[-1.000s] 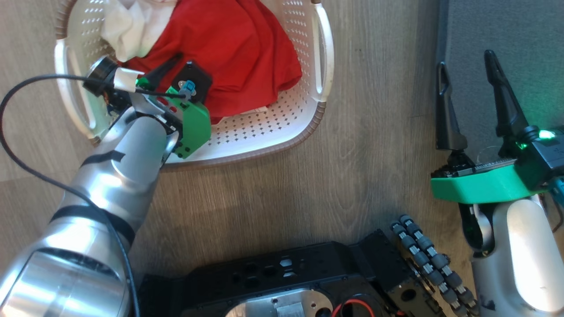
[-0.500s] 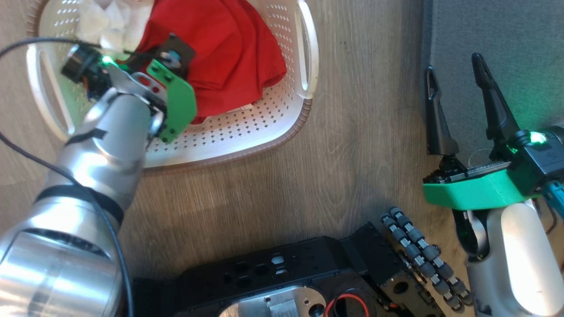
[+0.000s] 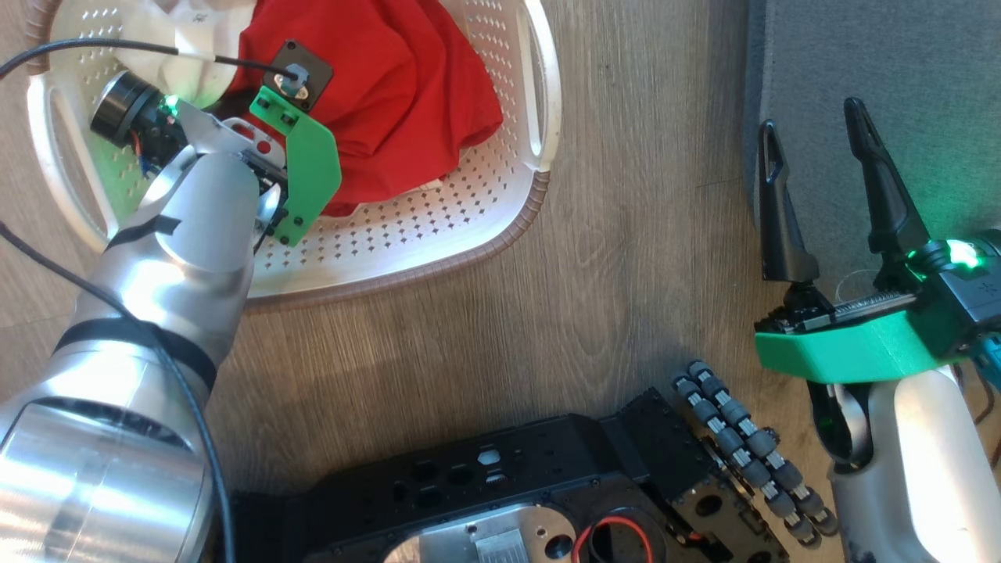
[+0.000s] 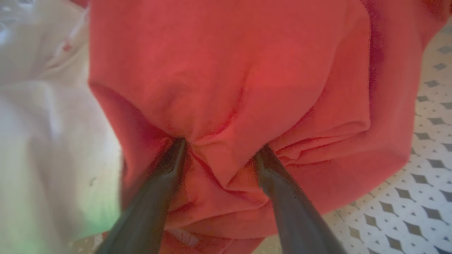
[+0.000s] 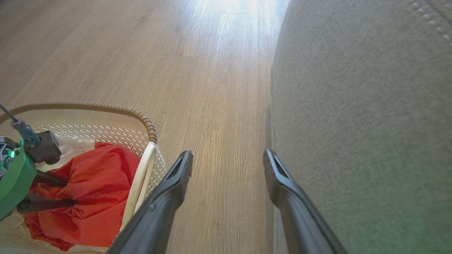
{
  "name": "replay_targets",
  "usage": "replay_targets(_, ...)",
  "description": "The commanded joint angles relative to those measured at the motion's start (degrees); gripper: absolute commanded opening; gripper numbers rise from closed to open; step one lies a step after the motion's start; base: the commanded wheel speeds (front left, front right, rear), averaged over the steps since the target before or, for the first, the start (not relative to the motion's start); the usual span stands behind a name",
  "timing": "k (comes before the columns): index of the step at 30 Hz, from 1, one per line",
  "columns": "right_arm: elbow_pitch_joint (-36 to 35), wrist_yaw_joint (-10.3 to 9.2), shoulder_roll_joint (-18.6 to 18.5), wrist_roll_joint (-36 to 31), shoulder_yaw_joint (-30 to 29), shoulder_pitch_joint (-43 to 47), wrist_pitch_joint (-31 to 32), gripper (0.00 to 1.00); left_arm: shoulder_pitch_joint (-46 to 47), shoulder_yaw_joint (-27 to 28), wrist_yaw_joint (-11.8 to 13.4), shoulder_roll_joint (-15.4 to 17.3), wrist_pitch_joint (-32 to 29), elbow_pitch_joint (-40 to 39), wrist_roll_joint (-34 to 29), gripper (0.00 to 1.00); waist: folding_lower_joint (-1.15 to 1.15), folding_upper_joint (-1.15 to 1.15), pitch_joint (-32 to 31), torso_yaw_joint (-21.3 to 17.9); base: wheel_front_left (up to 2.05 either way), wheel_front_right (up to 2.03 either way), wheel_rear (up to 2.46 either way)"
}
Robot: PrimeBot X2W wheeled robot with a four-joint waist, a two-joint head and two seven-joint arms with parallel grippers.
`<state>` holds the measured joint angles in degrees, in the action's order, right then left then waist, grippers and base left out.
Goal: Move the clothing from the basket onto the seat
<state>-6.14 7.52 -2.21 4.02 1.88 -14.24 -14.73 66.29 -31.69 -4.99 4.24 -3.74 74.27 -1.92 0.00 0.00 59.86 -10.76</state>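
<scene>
The cream basket (image 3: 461, 234) sits on the wood floor at upper left, holding the red clothing (image 3: 407, 102). My left gripper (image 4: 220, 144) points down into the pile. It is open, both fingertips pressed into the red clothing (image 4: 229, 70) with a raised fold between them. From the right wrist view the left gripper (image 5: 60, 192) shows digging into the red clothing (image 5: 99, 176) inside the basket (image 5: 106, 107). My right gripper (image 3: 811, 117) hangs open and empty at the edge of the grey seat (image 3: 899, 62). The right gripper (image 5: 229, 154) is beside the seat (image 5: 353, 106).
A white cloth (image 3: 195, 31) lies in the basket's far left corner, beside the red fabric, white cloth (image 4: 42, 123). A black cable (image 3: 117, 47) loops over the basket to my left wrist. My black base (image 3: 508, 500) sits at the bottom. Bare wood floor (image 3: 641, 234) lies between basket and seat.
My left gripper has swung further into the basket and tipped down into the red clothing. The head camera has shifted a little. The right gripper stays open by the seat.
</scene>
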Motion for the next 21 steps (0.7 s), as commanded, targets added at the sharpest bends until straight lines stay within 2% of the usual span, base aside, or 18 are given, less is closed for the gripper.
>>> replay_targets(1, -0.9, -0.03, -0.7, 0.0, 0.0, 4.4, -0.3, 1.0, -0.6, 0.4, 0.4, 1.6, -0.6, -0.3, 0.3, 1.0, 0.0, 0.0, 0.1, 0.0, 0.0, 0.0, 0.0)
replay_targets(3, -0.9, -0.03, -0.7, 0.1, 0.1, 4.4, -0.3, 1.0, -0.5, 0.0, 0.2, 1.6, -1.0, -0.3, 0.3, 0.0, 0.0, 0.0, 0.3, -0.1, 0.0, 0.0, 0.0)
replay_targets(8, -0.9, -0.03, -0.7, 0.3, -0.1, 4.2, -0.3, 1.0, -0.7, -0.7, 0.0, 1.6, -1.2, -0.3, 0.5, 0.0, 0.0, 0.0, 0.3, 0.0, 0.0, 0.0, 0.0)
replay_targets(17, 0.0, -0.03, -0.7, 1.6, 1.0, 2.0, -0.3, 1.0, -1.6, -0.7, 1.6, 2.9, -0.5, -0.3, 1.8, 0.0, 0.0, 0.0, -0.9, -1.1, 0.0, 0.0, 0.0)
replay_targets(21, 0.6, -0.03, -0.7, 2.0, 1.6, 0.2, -0.3, 1.0, -2.2, 0.1, 1.5, 3.2, 0.8, -0.3, 3.2, 0.0, 0.0, 0.0, -1.7, -1.3, 0.0, 0.0, 0.0)
